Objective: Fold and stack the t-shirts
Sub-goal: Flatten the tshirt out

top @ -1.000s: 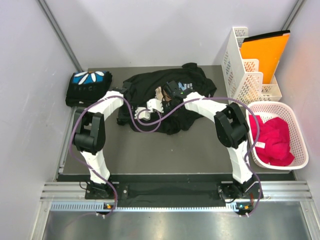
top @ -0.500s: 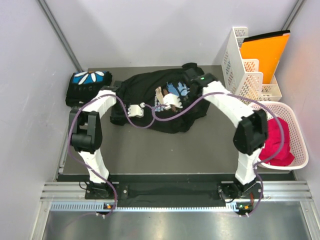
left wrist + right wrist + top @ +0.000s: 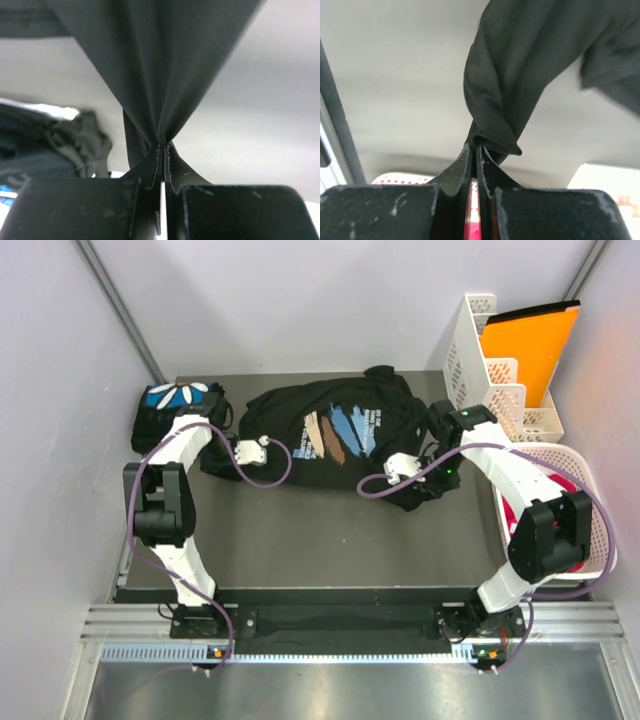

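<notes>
A black t-shirt (image 3: 335,435) with blue-and-tan brush strokes and white text lies stretched across the middle of the table, print up. My left gripper (image 3: 224,452) is shut on its left edge, and the left wrist view shows my left gripper (image 3: 164,146) with black cloth (image 3: 155,65) pinched between the jaws. At the shirt's right edge my right gripper (image 3: 421,486) is shut too. In the right wrist view my right gripper (image 3: 474,146) nips a rolled fold of cloth (image 3: 520,75). A second t-shirt (image 3: 176,406), folded, with a blue print and white petals, lies at the back left corner.
A white laundry basket (image 3: 600,502) holding red cloth (image 3: 545,515) stands at the right edge, close to the right arm. Behind it a white file rack (image 3: 478,380) holds an orange folder (image 3: 525,340). Grey walls close in the left, back and right.
Both grippers have moved apart, the left to the left and the right far to the right, pulling the bunched shirt out flat so its print now shows.
</notes>
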### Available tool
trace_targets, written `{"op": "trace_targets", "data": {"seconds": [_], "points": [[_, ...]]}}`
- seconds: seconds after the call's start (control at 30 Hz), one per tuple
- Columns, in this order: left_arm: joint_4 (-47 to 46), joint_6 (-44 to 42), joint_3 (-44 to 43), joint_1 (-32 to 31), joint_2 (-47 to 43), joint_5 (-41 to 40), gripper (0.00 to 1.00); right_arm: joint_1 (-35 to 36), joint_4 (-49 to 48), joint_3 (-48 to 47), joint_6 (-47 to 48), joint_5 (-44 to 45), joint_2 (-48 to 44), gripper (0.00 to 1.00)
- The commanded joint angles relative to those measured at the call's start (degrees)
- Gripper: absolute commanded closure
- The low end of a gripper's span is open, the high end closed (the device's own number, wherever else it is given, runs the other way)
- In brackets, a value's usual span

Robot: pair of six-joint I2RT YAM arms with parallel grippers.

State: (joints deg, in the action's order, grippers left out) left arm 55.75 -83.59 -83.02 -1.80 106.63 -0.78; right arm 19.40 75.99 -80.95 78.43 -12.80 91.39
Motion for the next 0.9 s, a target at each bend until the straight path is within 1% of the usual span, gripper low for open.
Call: {"op": "trace_targets", "data": {"seconds": [0.0, 0.23, 0.4, 0.53, 0.63, 0.73, 0.77, 0.8, 0.87], "points": [[2.35, -2.45, -3.46, 2.84, -2.22, -1.24, 1.00, -4.62, 4.34, 2.02, 4.61, 6.11, -4.82, 1.00], [2.17, -3.68, -3.72, 5.14, -2.04, -1.51, 1.00, -10.60, 4.44, 5.35, 9.45, 11.03, -7.19, 1.00], [2.17, -3.86, -3.81, 5.41, -2.04, -1.51, 1.00, -12.19, 5.83, 5.36, 11.82, 11.83, -7.02, 1.00], [2.17, -4.12, -3.90, 5.41, -1.95, -0.55, 1.00, -11.75, 7.60, 2.56, 13.94, 9.90, -6.84, 1.00], [2.09, -4.38, -3.73, 5.06, -1.95, 0.51, 1.00, -9.48, 7.51, 0.01, 15.26, 5.95, -6.41, 1.00], [1.82, -4.39, -3.55, 4.18, -1.95, 0.51, 1.00, -6.06, 2.96, 1.04, 14.38, 4.19, -5.18, 0.99], [1.65, -4.39, -3.55, 4.09, -1.95, 2.69, 1.00, -5.34, 0.94, 2.19, 14.20, 4.18, -5.09, 1.00], [1.39, -4.56, -3.46, 3.74, -1.86, 3.06, 1.00, -4.55, -5.00, 5.85, 13.16, 4.36, -5.26, 1.00], [0.95, -4.56, -2.94, 2.69, -1.95, 3.67, 1.00, -2.62, -9.08, 9.56, 13.67, 4.54, -5.44, 1.00]]}}
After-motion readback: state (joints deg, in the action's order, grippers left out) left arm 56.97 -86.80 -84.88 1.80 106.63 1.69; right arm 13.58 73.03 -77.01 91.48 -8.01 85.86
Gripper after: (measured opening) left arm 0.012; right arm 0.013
